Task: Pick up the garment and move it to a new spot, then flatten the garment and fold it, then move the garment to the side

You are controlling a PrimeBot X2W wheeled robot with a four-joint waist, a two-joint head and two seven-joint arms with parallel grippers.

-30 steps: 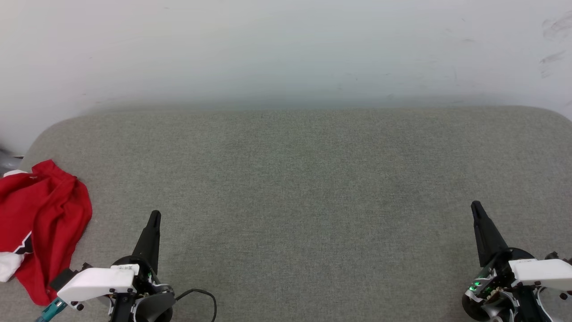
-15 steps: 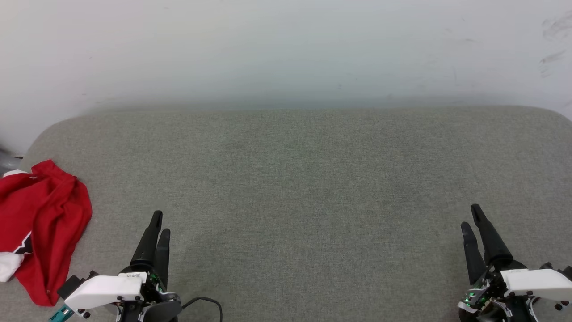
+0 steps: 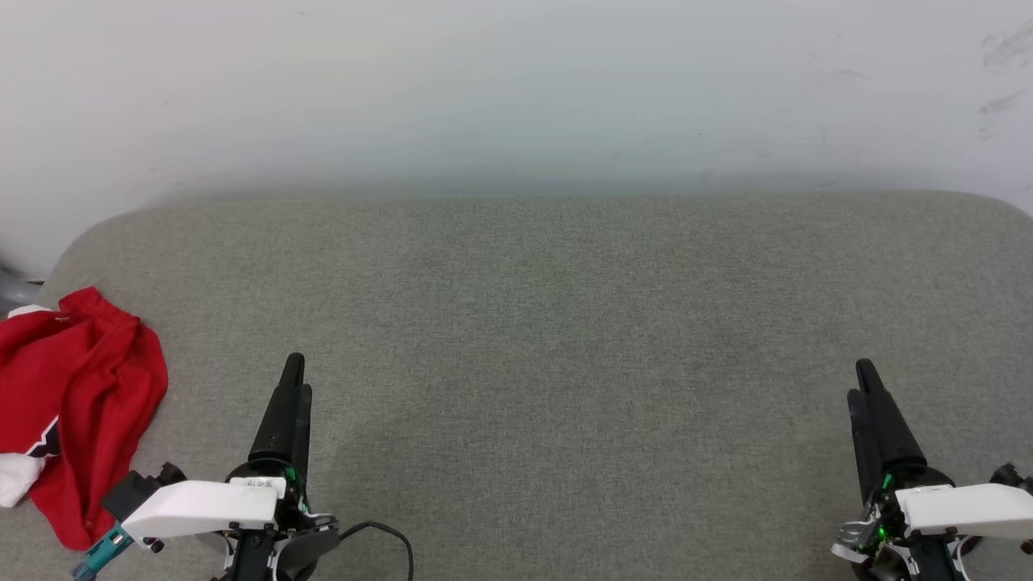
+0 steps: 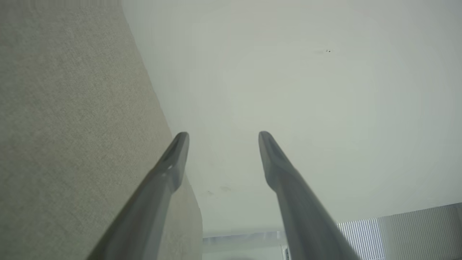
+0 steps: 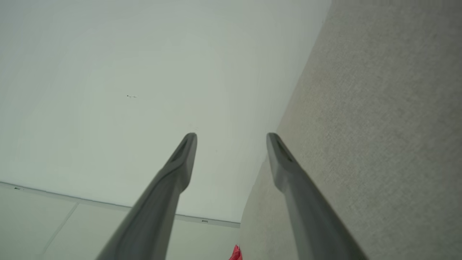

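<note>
At left on the woven worktop [image 3: 565, 323] we see the garment [image 3: 77, 403] crumpled | wrist views: left claw [image 4: 223, 135], right claw [image 5: 231, 136] spread.

The garment [image 3: 81, 395], a red shirt, lies crumpled in a loose heap at about nine o'clock in the head view, on the left end of the grey fabric surface [image 3: 516, 323], cut off by the picture's edge. White patches show at its eleven and seven o'clock ends, with a black-and-white marking at its eight o'clock side.
</note>
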